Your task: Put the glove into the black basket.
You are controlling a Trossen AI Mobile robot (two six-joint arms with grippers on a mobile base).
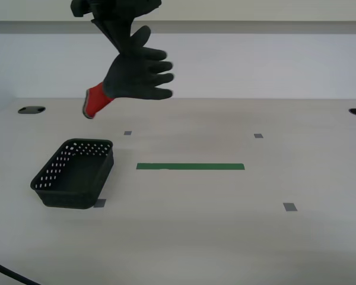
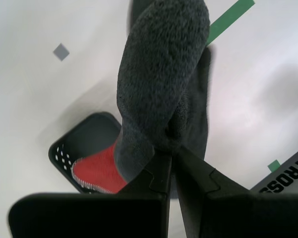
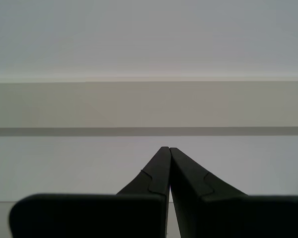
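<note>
The glove (image 1: 136,74) is held in the air above the table (image 1: 225,237), well clear of its surface, with the dark fingers spread toward the exterior view's right and the red cuff hanging low toward the exterior view's left. It is pinched by my second gripper (image 2: 173,154), whose jaws are seen clenched on the grey fabric in the second wrist view. In the exterior view that gripper (image 1: 115,27) is only partly seen at the upper edge, dark against the dark glove.

The black basket (image 1: 74,175) stands on the table at the exterior view's left, lower than the glove and somewhat to its left; nothing can be seen inside it. Nothing stands between the glove and the basket.

A strip of green tape (image 1: 190,167) lies flat on the table beside the basket, toward the exterior view's right. Small grey markers (image 1: 290,207) are scattered over the surface, one of them touching the basket's near corner. A dark cable (image 1: 6,274) crosses the near corner of the exterior view.

In the second wrist view a corner of the basket (image 2: 84,139) is seen below the hanging cuff, the rest being hidden behind the glove (image 2: 161,84).

My first gripper (image 3: 169,148) is shown only in the first wrist view, its jaws pressed together with nothing between them, against a pale wall (image 3: 149,49).
</note>
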